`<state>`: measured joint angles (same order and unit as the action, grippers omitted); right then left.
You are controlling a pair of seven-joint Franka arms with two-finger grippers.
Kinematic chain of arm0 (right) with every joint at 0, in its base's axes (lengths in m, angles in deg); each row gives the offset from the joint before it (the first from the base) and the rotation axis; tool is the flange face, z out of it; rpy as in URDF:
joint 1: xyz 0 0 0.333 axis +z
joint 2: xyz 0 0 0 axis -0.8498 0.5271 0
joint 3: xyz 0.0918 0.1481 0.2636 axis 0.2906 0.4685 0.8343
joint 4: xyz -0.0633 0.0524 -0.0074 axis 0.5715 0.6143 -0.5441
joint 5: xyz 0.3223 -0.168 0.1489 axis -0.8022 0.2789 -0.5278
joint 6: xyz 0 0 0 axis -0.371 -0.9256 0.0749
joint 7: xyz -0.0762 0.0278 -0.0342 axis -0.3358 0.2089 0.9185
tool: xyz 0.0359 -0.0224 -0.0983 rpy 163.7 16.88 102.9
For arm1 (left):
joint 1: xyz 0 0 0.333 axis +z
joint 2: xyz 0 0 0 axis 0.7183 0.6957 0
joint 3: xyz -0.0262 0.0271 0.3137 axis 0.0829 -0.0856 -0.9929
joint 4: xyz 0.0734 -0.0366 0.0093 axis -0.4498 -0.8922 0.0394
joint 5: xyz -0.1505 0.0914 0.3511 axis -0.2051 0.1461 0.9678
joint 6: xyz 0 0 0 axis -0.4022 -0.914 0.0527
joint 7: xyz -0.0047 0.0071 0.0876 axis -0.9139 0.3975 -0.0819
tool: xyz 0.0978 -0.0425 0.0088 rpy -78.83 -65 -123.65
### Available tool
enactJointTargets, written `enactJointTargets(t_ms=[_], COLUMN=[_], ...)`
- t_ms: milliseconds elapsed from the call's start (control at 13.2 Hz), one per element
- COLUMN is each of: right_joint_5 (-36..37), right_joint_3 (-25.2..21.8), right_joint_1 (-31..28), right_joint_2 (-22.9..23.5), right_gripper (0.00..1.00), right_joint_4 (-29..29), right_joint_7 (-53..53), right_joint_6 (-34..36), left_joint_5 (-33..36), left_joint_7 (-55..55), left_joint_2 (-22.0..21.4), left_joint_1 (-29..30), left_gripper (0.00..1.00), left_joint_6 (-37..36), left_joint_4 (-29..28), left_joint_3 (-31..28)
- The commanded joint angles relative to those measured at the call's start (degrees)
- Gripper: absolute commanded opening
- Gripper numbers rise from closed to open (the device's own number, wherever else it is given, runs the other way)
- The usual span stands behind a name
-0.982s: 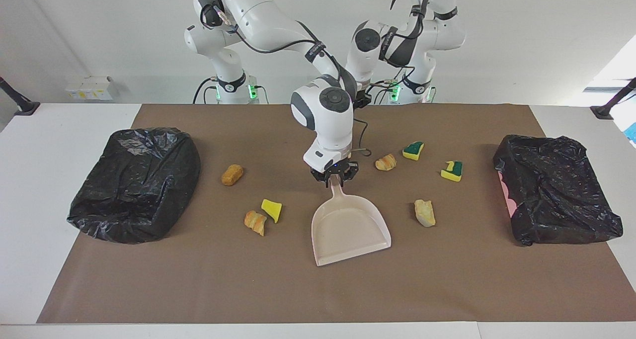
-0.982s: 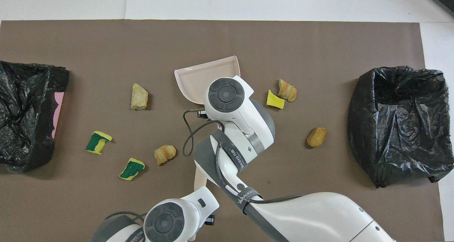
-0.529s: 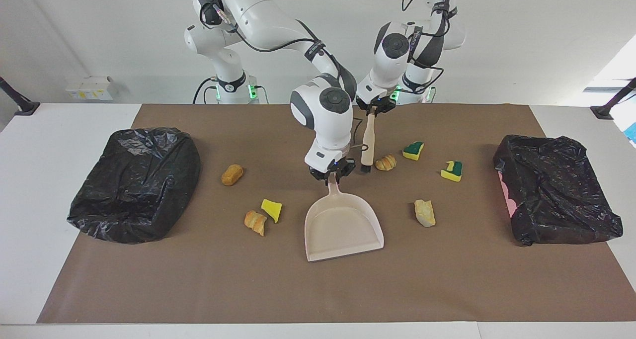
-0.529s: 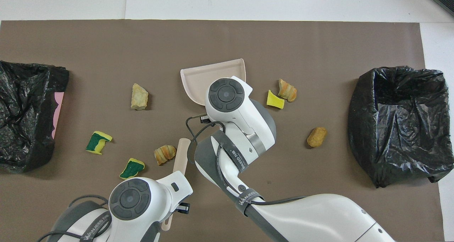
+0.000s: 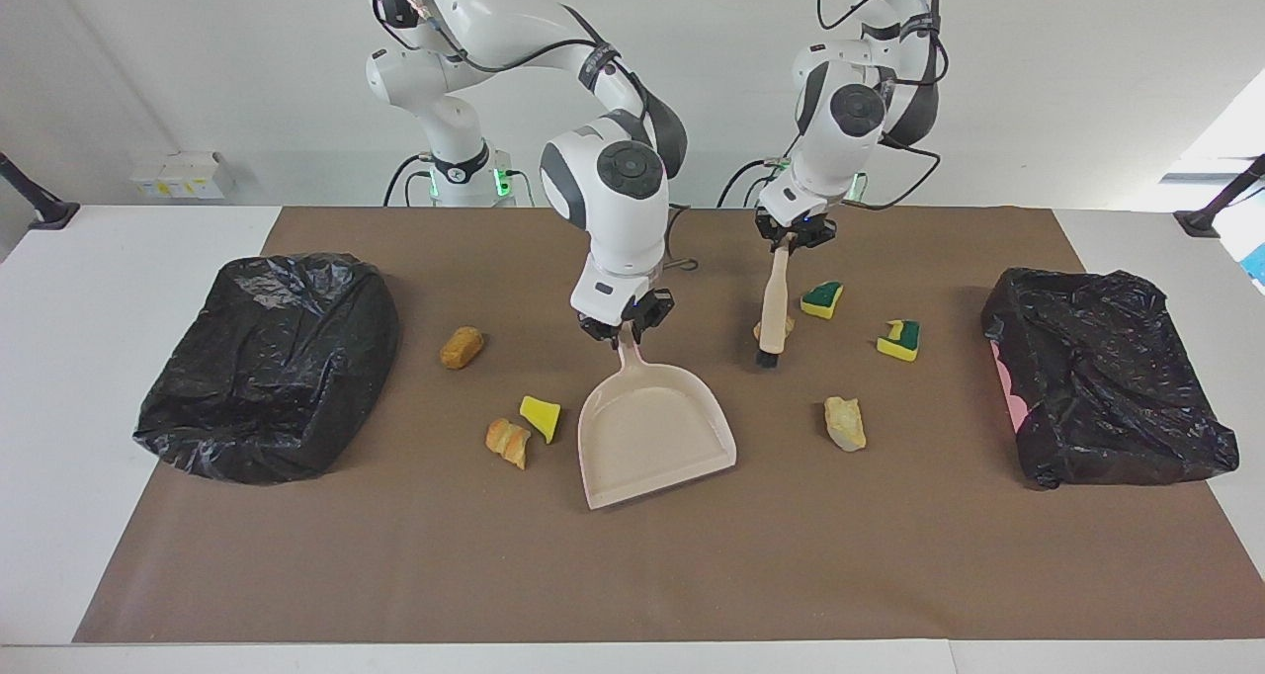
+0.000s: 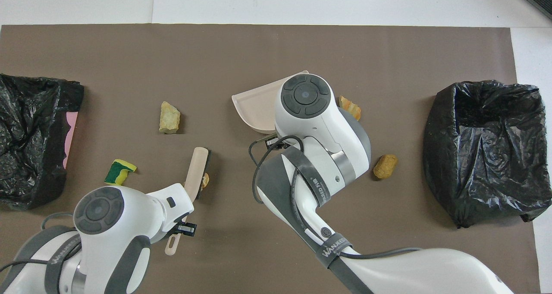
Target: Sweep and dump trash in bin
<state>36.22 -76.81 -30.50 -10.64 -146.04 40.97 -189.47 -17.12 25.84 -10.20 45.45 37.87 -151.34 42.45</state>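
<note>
My right gripper point(image 5: 625, 326) is shut on the handle of a beige dustpan point(image 5: 652, 437), whose mouth faces away from the robots at mid-table. My left gripper point(image 5: 797, 239) is shut on a wooden brush point(image 5: 774, 308) that hangs bristles-down over a bread-like scrap point(image 5: 787, 326). Trash lies scattered on the mat. Beside the pan are a yellow bit point(image 5: 541, 417) and a croissant-like piece point(image 5: 508, 442), with a brown nugget point(image 5: 462, 347) nearer the robots. Toward the left arm's end lie a beige chunk point(image 5: 845, 423) and two green-topped sponges point(image 5: 821, 299) point(image 5: 898, 340).
Two bins lined with black bags stand on the brown mat point(image 5: 632, 575). One bin point(image 5: 267, 363) is at the right arm's end and the other bin point(image 5: 1107, 387) at the left arm's end. White table point(image 5: 59, 407) borders the mat.
The right arm carried the dustpan toward its own end, closer to the yellow bit. The left arm raised the brush from near the robots and swung it toward the green-topped sponges.
</note>
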Motion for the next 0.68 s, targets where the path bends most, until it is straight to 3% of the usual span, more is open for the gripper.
enactJointTargets(t_ms=[0, 378, 605], right_joint_5=[-0.6, -0.4, 0.7], right_joint_3=[0.4, 0.4, 0.3], right_joint_1=[-1.4, -2.5, -2.8], right_joint_2=[-4.0, -5.8, -8.6], right_gripper=[0.00, 0.00, 0.00], right_joint_4=[-3.9, -6.1, -12.1], right_joint_7=[9.9, 31.7, 50.8], right_joint_6=[0.8, 5.6, 1.7], left_joint_5=[4.8, 10.1, 10.7], left_joint_7=[-3.5, -5.3, -5.2], left_joint_2=[5.3, 15.1, 19.0], left_joint_1=[0.3, 0.2, 0.1], left_gripper=[0.00, 0.00, 0.00], left_joint_6=[4.7, 2.6, -2.9], left_joint_4=[1.9, 16.3, 24.2], left_joint_3=[-4.0, -9.5, -10.6])
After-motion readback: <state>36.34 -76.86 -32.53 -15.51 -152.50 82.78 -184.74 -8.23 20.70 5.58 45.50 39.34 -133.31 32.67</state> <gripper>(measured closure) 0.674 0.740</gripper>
